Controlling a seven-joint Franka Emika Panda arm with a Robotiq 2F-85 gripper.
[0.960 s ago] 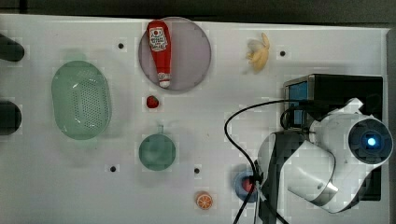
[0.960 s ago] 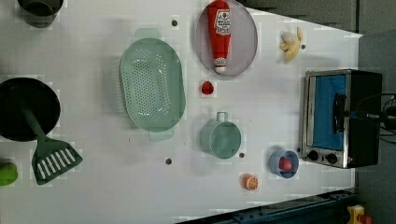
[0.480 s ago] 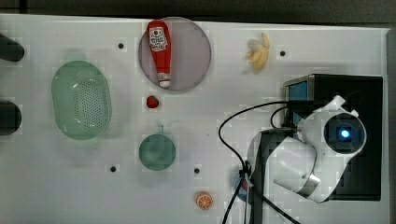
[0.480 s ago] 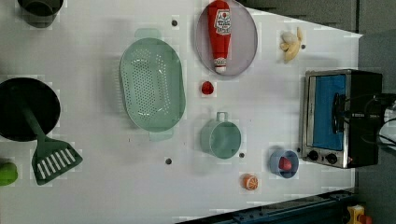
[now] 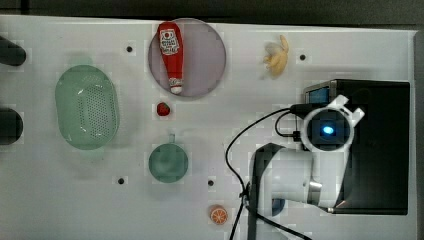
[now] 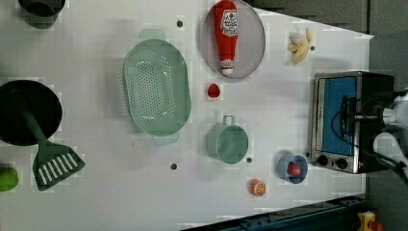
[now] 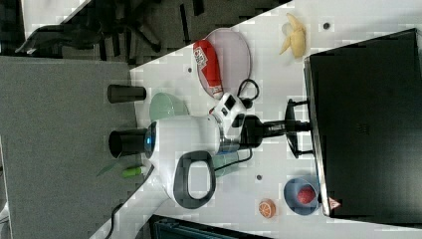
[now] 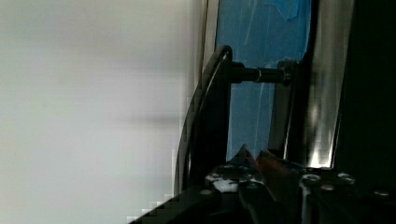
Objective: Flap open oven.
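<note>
Right view shows the hand (image 7: 294, 127) at the oven (image 7: 366, 124) door, fingers seemingly closed around its black bar handle (image 7: 292, 129); the door looks shut.

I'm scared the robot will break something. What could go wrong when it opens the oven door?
The claw is at the oven's black handle. If its hold is weak, it might slip off and the door would stay shut. The blue bowl with a strawberry sits close to the oven's front, so a door flapping down might bump it. The arm's black cable hangs loose nearby and could perhaps snag.
</note>
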